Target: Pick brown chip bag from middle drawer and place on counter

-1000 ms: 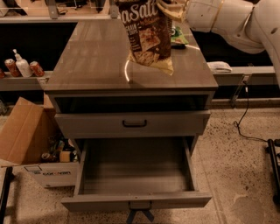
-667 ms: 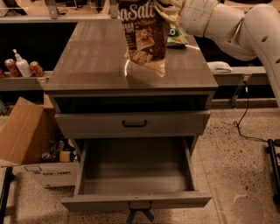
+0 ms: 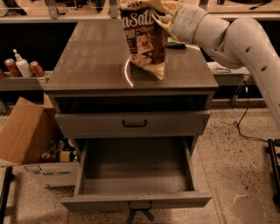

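Note:
The brown chip bag (image 3: pixel 144 39), dark brown and cream with white "Salt" lettering, hangs upright over the middle of the counter (image 3: pixel 87 61). Its lower edge is at or just above the counter top. My gripper (image 3: pixel 165 13) is at the bag's upper right corner, shut on it, and the white arm reaches in from the right. The middle drawer (image 3: pixel 135 175) is pulled open below, and its grey inside has nothing in it.
A small dark object (image 3: pixel 176 44) lies on the counter behind the bag. The drawer above (image 3: pixel 134 124) is closed. A cardboard box (image 3: pixel 22 131) and a white box of clutter (image 3: pixel 52 173) stand at the left. Cans and a bottle (image 3: pixel 22 68) sit on a left shelf. A cable (image 3: pixel 245 118) runs at the right.
The bag has come down slightly toward the counter top, still in my gripper. The arm has shifted lower and further into view.

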Tool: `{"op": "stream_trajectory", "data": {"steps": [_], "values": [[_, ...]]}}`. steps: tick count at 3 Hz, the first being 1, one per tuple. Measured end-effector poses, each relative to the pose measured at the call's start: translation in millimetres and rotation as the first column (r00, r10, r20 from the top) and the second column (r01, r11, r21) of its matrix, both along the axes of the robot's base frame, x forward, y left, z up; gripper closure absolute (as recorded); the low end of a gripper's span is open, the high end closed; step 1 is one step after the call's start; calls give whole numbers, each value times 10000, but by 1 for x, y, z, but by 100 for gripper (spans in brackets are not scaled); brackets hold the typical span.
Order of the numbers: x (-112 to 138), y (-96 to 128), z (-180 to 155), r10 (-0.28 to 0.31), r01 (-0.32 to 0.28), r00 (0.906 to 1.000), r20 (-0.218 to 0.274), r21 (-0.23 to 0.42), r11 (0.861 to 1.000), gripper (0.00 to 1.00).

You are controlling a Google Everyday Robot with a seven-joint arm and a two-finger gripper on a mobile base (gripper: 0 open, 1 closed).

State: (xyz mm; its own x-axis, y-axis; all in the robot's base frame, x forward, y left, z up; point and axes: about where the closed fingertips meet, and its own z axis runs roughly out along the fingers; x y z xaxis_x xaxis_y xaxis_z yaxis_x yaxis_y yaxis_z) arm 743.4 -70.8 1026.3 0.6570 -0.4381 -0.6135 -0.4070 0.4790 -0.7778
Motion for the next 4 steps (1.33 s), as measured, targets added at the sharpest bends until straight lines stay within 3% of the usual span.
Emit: {"op": "stream_trajectory", "data": {"steps": [2, 4], "values": [[32, 4, -11, -464, 465, 9986, -248, 24, 9989, 100], [31, 10, -10, -363, 363, 9990, -243, 27, 9993, 58]]}}
